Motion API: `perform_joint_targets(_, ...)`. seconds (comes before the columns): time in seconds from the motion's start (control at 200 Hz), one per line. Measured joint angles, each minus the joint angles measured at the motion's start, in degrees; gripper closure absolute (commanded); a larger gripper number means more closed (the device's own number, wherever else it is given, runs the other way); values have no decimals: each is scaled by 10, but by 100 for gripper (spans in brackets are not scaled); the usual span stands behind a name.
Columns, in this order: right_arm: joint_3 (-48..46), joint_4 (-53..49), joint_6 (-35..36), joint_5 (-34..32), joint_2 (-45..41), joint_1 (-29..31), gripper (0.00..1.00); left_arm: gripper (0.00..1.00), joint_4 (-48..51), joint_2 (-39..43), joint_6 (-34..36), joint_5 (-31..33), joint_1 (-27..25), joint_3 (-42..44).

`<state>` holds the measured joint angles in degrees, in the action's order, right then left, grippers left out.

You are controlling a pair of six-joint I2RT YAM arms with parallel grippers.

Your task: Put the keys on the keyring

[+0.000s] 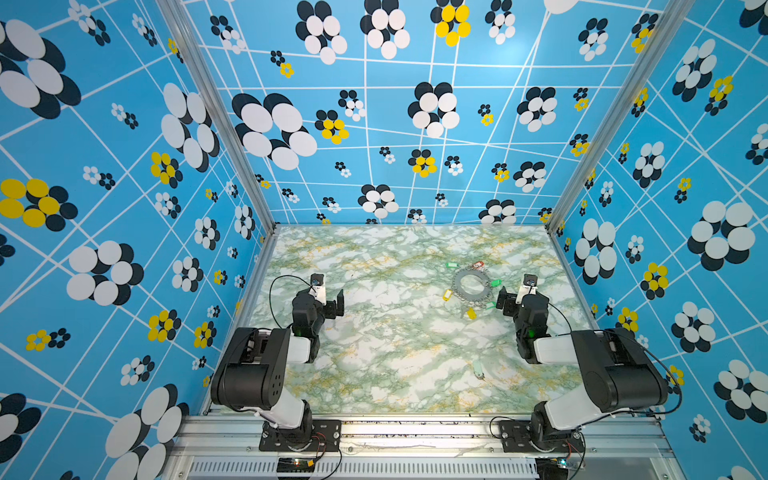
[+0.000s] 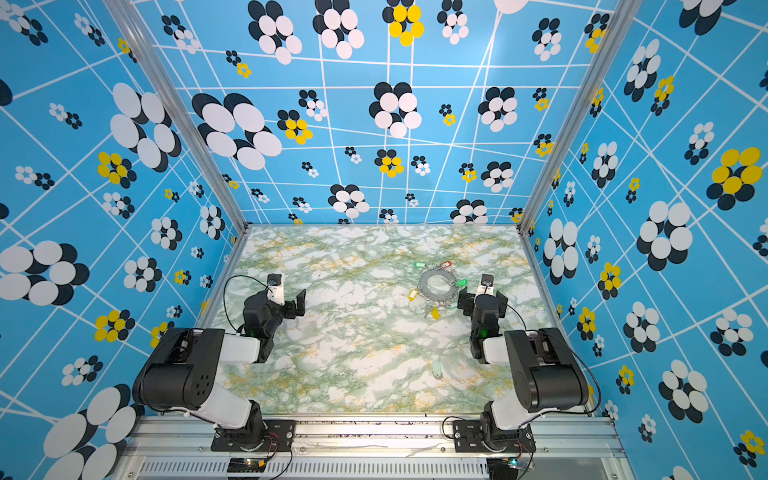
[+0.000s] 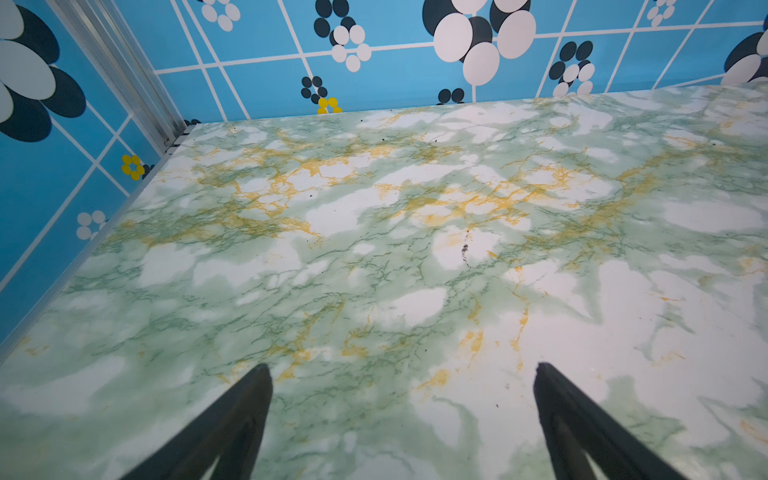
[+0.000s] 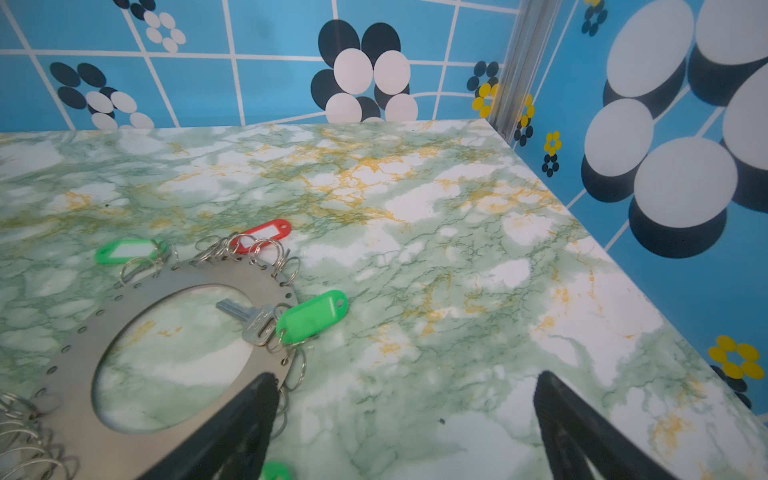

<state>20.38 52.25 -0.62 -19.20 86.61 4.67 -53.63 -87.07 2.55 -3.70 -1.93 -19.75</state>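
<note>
The keyring [image 1: 458, 286] [image 2: 424, 286] lies flat on the marbled table right of centre, its rim fringed with wire loops. Keys with green [image 1: 450, 264], red [image 1: 478, 264], green [image 1: 496, 283] and yellow [image 1: 447, 295] tags sit around its rim. Another yellow-tagged key [image 1: 471, 313] lies just in front. A pale mint-tagged key [image 1: 478, 369] [image 2: 436, 368] lies alone, nearer the front. My right gripper [image 1: 517, 295] [image 4: 405, 376] is open and empty beside the keyring [image 4: 75, 374], one finger over its edge near a green tag [image 4: 313, 316]. My left gripper [image 1: 330, 297] [image 3: 403, 368] is open over bare table.
Blue flower-patterned walls close in the table [image 1: 374, 270] on the left, back and right, with aluminium posts [image 1: 270, 226] at the back corners. A metal rail [image 1: 415, 432] carrying both arm bases runs along the front edge.
</note>
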Motion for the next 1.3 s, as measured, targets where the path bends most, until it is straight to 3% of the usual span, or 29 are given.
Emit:
perform_joint_targets(0.125, 80, -143, -3, -4, -49, 15, 1, 1, 99, 72, 4, 28, -21, -37)
perform_joint_targets(0.29, 236, -329, -31, 17, -45, 52, 1, 1, 214, 108, -7, 48, -56, -128)
perform_joint_targets(0.62, 493, -634, -100, 155, 143, 69, 1, 1, 385, 114, -89, 52, -110, -183)
perform_joint_targets(0.935, 596, -772, -121, 239, 268, 84, 1, 1, 430, 98, -154, 6, -124, -228)
perform_joint_targets(1.299, 726, -859, -120, 266, 365, 105, 1, 1, 445, 85, -180, -37, -130, -240)
